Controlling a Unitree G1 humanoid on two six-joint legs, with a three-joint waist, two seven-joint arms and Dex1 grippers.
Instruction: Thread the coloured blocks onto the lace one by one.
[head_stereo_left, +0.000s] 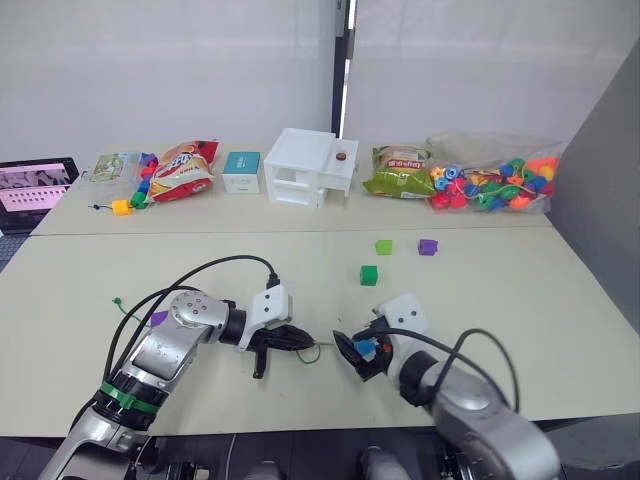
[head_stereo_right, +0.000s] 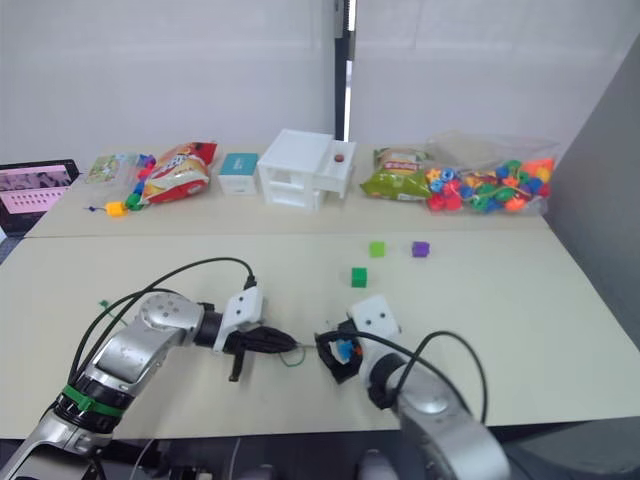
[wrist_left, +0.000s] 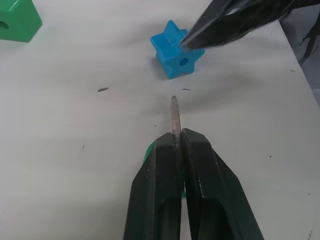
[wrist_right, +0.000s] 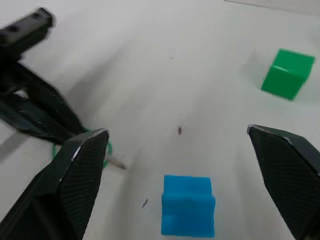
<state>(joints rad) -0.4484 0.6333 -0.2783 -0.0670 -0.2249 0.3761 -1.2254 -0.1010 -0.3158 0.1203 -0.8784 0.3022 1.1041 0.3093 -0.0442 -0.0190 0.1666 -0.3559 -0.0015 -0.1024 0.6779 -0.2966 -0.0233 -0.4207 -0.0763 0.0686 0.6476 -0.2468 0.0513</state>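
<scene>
Purple block, far left: one purple cube (head_stereo_left: 158, 319) lay on the table (head_stereo_left: 560, 330) beside the left arm, well apart from the work.
Left gripper: the left gripper (wrist_left: 176, 145) had its fingers pressed together on the lace (head_stereo_left: 312, 352), pinching it just behind the stiff grey tip (wrist_left: 174, 114), which stuck out ahead toward the blue block.
Lace: thin green cord, a small loop trailing on the table just behind the fingers.
Blue block: the blue block (wrist_left: 176, 49) rested on the table near the tip, its hole facing roughly toward the needle.
Right gripper: the right gripper (wrist_right: 187, 150) stood spread wide with a finger either side of the blue block, not gripping it; in the left wrist view one finger looked to touch the block's top corner.
Other blocks: the dark green block (head_stereo_left: 369, 275), light green block (head_stereo_left: 384, 246) and a second purple block (head_stereo_left: 428, 246) sat farther back, unthreaded.
Risk, block: as I judged it, the loose block would slide or turn if the tip pushed it before the right fingers closed.
Risk, aim: the tip looked slightly off the hole's line, so it might strike the face and bend aside.
</scene>
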